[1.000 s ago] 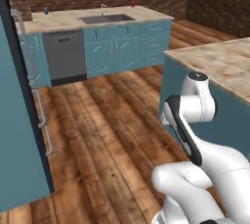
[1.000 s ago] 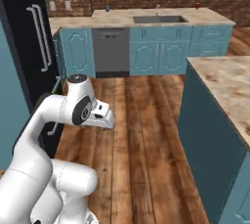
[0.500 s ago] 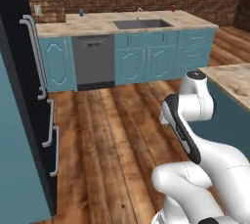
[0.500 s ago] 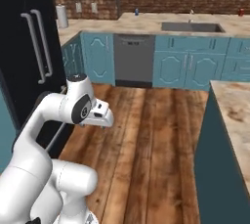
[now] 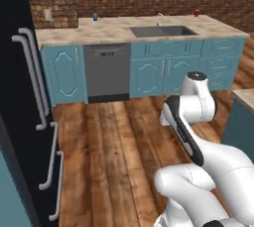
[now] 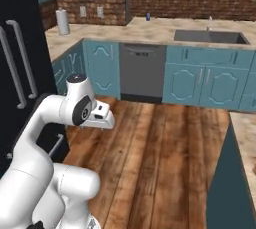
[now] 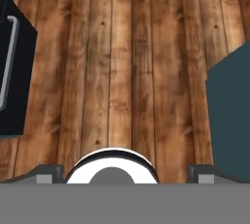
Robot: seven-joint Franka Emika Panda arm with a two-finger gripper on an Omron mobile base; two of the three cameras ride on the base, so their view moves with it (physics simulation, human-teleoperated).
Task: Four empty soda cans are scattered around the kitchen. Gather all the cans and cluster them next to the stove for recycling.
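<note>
Brick-backed worktop [image 5: 99, 33] with sink [image 5: 159, 31] now sits squarely ahead in both base views, where half a second ago it stood further off and to one side; whole scene has shifted, so the base has driven or turned, not the things; blue soda can [image 5: 95, 17] stands at the worktop's back edge, left of the sink; red soda can [image 5: 196, 12] stands at its far right; stove not seen from here; claw [image 7: 125, 171] points down at bare wood floor [image 7: 127, 61], its tips apart, nothing between them; judgement: robot is approaching to collect, no can yet gathered.
</note>
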